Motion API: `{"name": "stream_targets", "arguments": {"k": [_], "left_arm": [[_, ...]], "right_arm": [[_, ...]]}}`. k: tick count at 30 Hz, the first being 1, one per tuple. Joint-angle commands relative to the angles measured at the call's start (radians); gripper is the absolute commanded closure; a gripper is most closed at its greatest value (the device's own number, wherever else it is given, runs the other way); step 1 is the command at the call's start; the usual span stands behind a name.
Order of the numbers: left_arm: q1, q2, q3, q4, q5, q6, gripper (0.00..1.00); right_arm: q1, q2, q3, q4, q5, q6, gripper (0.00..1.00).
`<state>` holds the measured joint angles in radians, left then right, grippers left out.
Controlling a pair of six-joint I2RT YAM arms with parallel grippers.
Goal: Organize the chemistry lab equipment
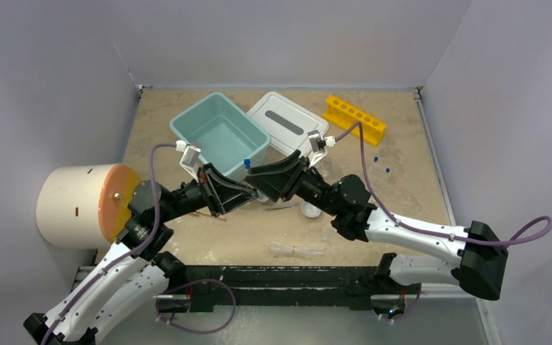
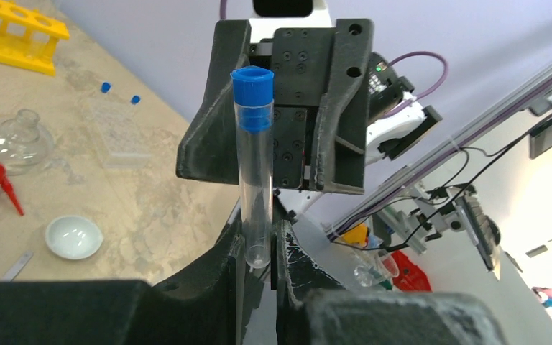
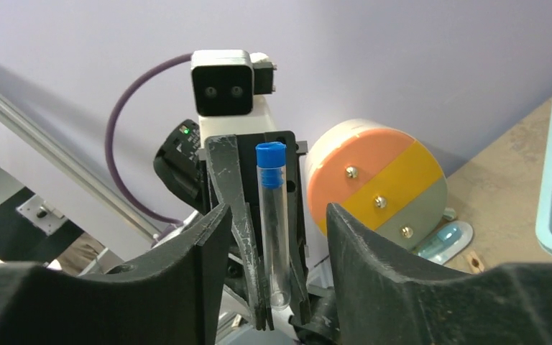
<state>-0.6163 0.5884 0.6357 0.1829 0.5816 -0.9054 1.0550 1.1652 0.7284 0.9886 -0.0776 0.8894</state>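
As my arms faced tip to tip, left gripper [image 2: 259, 260] pinched the clear blue-capped tube [image 2: 254, 172] by its base; right gripper [image 3: 277, 215] gaped, apparently touching nothing.

Teal tub [image 1: 219, 136] as anchor: white lid [image 1: 287, 122] just right, maybe touching; cream cylinder [image 1: 68, 205] well off left.

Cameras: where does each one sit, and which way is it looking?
Top external: fixed above and behind the arms, looking down on the tan table; the left arm and right arm both show.
Left wrist: on the left arm, looking along the left gripper, shut on a clear tube with a blue cap, toward the right arm.
Right wrist: on the right arm, looking out through the open right gripper at the left arm.
Shared: both wrist views show that tube, from opposite sides.
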Motion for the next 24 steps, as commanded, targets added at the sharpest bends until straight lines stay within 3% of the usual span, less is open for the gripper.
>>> {"name": "stream_targets", "arguments": {"k": [1,12,24], "left_arm": [[0.004,-0.010,0.093,-0.125,-0.001,0.133,1.00],[0.004,-0.035,0.205,-0.486,0.117,0.424,1.00],[0.004,-0.045,0.227,-0.572,0.174,0.500,1.00]], "right_arm": [[0.006,-0.057,0.031,-0.086,0.007,-0.073,0.44],[0.005,-0.110,0.157,-0.412,-0.123,-0.218,0.34],[0.006,-0.075,0.286,-0.545,-0.215,-0.264,0.40]]}}
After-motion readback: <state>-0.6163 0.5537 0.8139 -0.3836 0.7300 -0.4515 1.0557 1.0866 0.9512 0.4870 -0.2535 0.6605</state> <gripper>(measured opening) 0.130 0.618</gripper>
